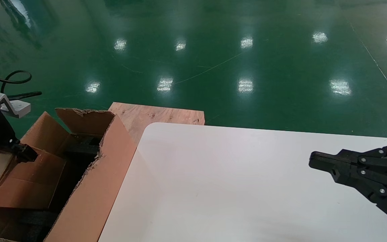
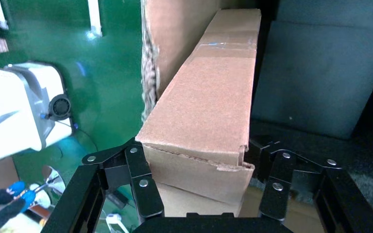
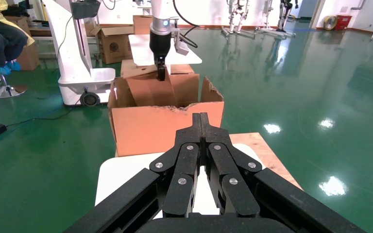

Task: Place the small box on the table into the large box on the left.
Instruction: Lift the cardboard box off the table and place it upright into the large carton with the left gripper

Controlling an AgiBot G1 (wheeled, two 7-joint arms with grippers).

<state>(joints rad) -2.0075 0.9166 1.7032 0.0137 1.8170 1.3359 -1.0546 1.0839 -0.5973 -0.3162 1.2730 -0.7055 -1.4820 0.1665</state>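
The small box (image 2: 209, 97), plain brown cardboard, sits lengthwise between the fingers of my left gripper (image 2: 201, 158), which is shut on its near end. In the head view the left gripper (image 1: 25, 153) is down inside the large box (image 1: 113, 161), holding the small box (image 1: 29, 178) tilted there; its round hole shows at the far left. The large box is a ragged-rimmed carton left of the table (image 1: 230, 185). Black foam (image 2: 320, 73) lies beside the small box. My right gripper (image 1: 312, 159) is shut and empty above the table's right side.
A bare plywood board (image 1: 156, 116) lies behind the carton and the table's far corner. In the right wrist view my right gripper (image 3: 200, 119) points at the large box (image 3: 165, 126); a white robot base (image 3: 77, 73) and more cartons stand beyond on the green floor.
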